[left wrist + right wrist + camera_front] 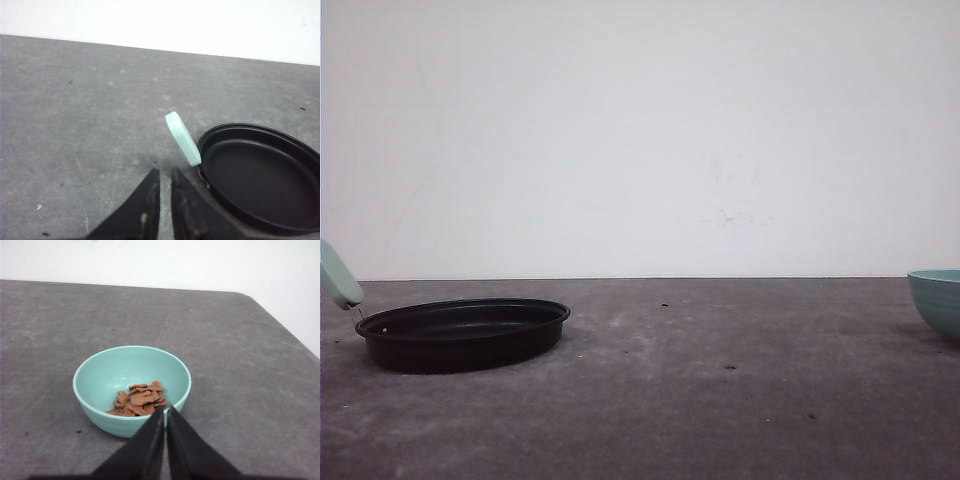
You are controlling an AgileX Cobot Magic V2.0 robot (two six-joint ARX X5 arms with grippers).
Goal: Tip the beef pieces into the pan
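Observation:
The black pan [460, 350] sits on the table at the left, its pale mint handle [338, 275] angled up toward the left edge. In the left wrist view, the pan [260, 182] is bare inside and its handle [182, 138] rises just beyond my left gripper [165, 172]. That gripper is slightly open, empty, and hangs above the table beside the handle's stem. The beef pieces [140, 399] lie heaped in a teal bowl [100, 370]. My right gripper [166, 410] is shut, empty, just short of the bowl's near rim.
The teal bowl [938, 298] stands at the far right edge of the front view. Bare grey tabletop [720, 380] stretches between pan and bowl. A white wall backs the table. The table's rounded right corner [245, 294] lies beyond the bowl.

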